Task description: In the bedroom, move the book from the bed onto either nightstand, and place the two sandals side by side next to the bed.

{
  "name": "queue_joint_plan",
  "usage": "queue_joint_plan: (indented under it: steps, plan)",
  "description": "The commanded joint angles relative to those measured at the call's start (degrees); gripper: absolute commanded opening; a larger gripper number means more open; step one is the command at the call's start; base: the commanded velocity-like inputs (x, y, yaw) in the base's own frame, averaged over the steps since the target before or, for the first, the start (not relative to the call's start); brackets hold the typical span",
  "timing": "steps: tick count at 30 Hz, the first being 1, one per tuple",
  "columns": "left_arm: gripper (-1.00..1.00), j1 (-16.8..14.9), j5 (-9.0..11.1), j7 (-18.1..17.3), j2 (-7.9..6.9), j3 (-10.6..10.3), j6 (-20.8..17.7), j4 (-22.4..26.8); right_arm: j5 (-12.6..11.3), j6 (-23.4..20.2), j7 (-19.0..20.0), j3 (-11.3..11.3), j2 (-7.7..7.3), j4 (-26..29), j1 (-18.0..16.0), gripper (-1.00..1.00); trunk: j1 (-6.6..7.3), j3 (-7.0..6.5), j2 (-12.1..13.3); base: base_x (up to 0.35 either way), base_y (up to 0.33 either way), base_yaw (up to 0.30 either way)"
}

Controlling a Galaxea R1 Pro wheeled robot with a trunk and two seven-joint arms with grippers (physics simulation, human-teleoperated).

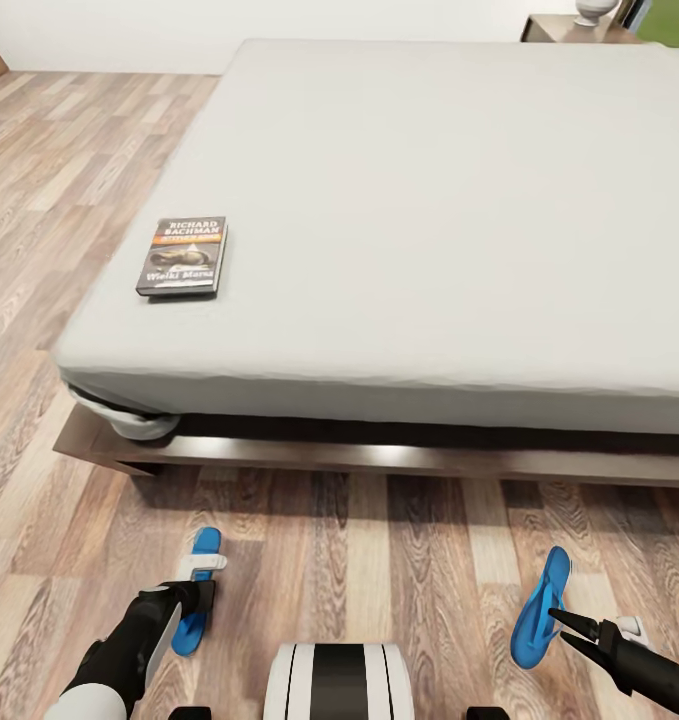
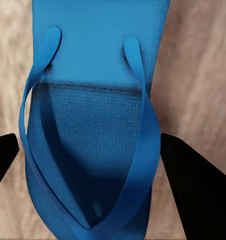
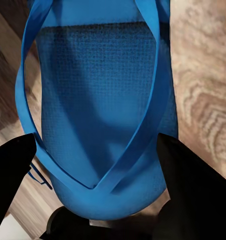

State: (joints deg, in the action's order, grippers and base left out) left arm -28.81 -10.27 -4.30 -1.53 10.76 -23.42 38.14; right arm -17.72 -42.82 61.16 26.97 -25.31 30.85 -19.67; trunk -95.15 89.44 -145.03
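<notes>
Wood-plank floor by bed: left jaws, right jaws, each open astride a sandal.

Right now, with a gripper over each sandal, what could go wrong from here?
1. The two sandals lie far apart: left sandal, right sandal. Pairing them needs a long carry, so one could slip.
2. Left gripper and right gripper straddle the sandals with jaws open; closing may catch only a strap.
3. The book lies untouched on the bed.

Book cover: "RICHARD BACHMAN"; lower title partly legible, "Wielki Marsz".
</notes>
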Motion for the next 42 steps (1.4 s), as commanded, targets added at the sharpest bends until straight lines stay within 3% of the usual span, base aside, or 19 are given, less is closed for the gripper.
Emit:
queue_joint_plan:
  steps: [1, 26, 30, 42]
  plan:
    - [-1.00, 0.0, -0.6, -0.4, 0.02, 0.2, -0.2, 0.1, -0.1, -0.3, 0.1, 0.1, 0.00, 0.0, 0.0, -1.00, 0.00, 0.03, 0.0, 0.065, 0.108, 0.000]
    - [-1.00, 0.0, -0.5, -0.4, -0.05, 0.3, -0.1, 0.1, -0.1, -0.3, 0.1, 0.1, 0.00, 0.0, 0.0, -1.00, 0.00, 0.03, 0.0, 0.072, 0.068, 0.000]
    - [-1.00, 0.0, -0.5, -0.4, -0.05, 0.3, -0.2, 0.1, -0.1, -0.3, 0.1, 0.1, 0.00, 0.0, 0.0, -1.00, -0.11, 0.92, -0.1, 0.000, 0.000, 0.000]
    - [-1.00, 0.0, -0.5, -0.4, -0.05, 0.3, -0.2, 0.1, -0.1, -0.3, 0.1, 0.1, 0.00, 0.0, 0.0, -1.00, -0.13, 1.14, -0.1, 0.000, 0.000, 0.000]
